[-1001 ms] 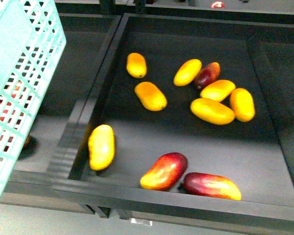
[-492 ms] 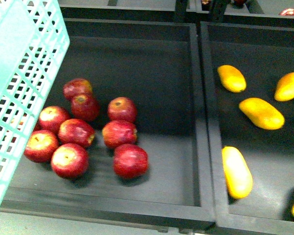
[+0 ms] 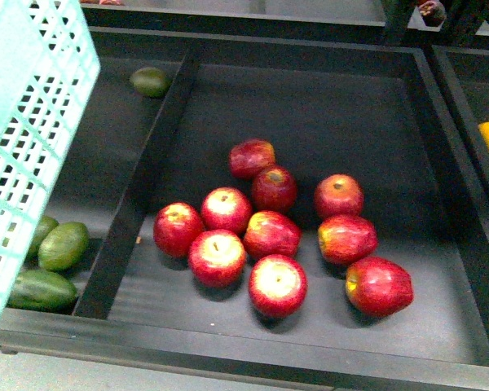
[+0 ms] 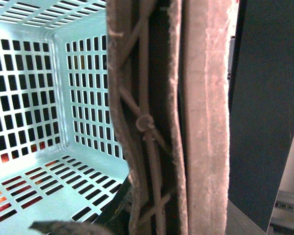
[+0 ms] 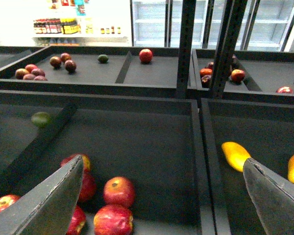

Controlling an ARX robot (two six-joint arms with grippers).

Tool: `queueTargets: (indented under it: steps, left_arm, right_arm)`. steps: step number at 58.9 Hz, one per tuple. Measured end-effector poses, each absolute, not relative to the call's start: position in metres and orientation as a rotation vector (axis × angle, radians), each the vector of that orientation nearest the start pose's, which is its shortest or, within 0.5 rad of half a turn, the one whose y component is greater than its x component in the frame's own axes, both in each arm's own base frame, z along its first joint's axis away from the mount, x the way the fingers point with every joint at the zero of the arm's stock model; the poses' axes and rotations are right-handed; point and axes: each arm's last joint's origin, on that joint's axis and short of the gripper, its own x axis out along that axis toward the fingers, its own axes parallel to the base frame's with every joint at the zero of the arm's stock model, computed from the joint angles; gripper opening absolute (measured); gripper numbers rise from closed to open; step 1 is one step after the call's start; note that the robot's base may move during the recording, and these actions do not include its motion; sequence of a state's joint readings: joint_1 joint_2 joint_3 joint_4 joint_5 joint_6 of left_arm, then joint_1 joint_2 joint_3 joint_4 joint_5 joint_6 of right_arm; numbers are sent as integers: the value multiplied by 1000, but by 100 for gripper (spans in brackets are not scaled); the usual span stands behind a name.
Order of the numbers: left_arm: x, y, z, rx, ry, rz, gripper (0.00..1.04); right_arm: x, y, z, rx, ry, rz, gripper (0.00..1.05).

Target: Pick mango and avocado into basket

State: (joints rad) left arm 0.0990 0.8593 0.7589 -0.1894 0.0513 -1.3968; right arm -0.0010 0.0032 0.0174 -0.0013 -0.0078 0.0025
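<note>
Right wrist view shows the right gripper (image 5: pixel 162 164) spread wide over apples (image 5: pixel 118 191), mango (image 5: pixel 235 154) nearby. Left gripper's state cannot be told; the basket (image 4: pixel 63 98) handle (image 4: pixel 147 122) fills its camera.

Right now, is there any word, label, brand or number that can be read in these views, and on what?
None can be read.
The bottles on the far shelf are too small and blurred to read.
No print shows on the basket or the apples.
</note>
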Motion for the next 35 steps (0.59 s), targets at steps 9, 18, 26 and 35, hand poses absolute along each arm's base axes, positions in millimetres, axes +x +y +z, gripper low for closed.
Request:
queueTargets:
  steps: [9, 18, 26, 35]
  left_arm:
    - [204, 12, 315, -1183, 497, 190, 16]
    - [243, -7, 302, -1098, 604, 144, 16]
    - [286, -49, 307, -1030, 647, 16, 16]
    - [311, -115, 315, -980, 740, -209, 16]
  right_arm:
    - [97, 0, 169, 3, -12, 3, 96]
    - [97, 0, 169, 3, -12, 3, 96]
    - [97, 0, 169, 3, -12, 2, 96]
    - [97, 0, 169, 3, -12, 2, 96]
